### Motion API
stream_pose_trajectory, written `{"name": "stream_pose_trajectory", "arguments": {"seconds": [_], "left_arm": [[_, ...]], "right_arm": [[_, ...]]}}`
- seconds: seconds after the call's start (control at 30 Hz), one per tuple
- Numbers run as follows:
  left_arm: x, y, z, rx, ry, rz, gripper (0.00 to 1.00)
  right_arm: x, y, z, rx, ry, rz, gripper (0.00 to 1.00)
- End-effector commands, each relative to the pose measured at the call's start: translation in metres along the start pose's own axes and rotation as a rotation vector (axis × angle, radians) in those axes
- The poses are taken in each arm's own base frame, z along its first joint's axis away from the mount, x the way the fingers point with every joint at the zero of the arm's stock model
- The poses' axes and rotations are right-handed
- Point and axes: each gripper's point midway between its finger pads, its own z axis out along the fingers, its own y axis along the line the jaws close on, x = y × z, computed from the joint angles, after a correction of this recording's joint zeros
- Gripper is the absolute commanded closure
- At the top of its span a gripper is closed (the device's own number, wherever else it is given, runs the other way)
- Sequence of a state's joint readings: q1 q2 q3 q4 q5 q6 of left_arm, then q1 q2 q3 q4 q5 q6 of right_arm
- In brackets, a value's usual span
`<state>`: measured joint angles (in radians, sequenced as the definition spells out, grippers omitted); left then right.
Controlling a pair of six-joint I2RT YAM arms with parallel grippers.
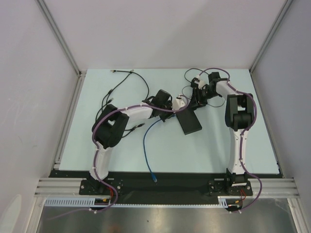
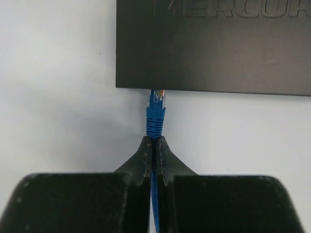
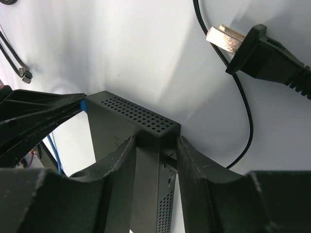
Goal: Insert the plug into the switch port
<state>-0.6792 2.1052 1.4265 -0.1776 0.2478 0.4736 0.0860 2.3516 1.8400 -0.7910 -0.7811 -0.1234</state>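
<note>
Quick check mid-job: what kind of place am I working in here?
Likely a lab test cell: plain white walls on aluminium framing, and a pale table strewn with loose cables.

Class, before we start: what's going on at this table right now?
Two robot arms are plugging a network cable into a black switch. The left gripper is shut on the blue cable just behind its plug. The plug's tip is at the switch's edge and does not look fully in. The right gripper clamps the switch from the opposite side, apparently to steady it.
</note>
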Motion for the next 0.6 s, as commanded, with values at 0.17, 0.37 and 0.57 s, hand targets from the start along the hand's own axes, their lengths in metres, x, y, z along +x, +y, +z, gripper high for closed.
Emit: {"name": "stream_pose_trajectory", "arguments": {"seconds": [0.17,0.37,0.57], "left_arm": [[-0.108,0.004,0.007,0.029,-0.305,0.031,1.0],[-0.133,0.005,0.011,0.059,-0.375,-0.019,1.0],[-0.152,0.012,0.012,0.055,-0.426,-0.043,1.0]], "right_arm": [[0.057,0.026,0.035,-0.101,0.172,0.16,0.69],[0.064,0.038,0.044,-0.137,0.18,0.236,0.7],[0.069,0.05,0.055,-0.151,0.195,0.222,0.72]]}}
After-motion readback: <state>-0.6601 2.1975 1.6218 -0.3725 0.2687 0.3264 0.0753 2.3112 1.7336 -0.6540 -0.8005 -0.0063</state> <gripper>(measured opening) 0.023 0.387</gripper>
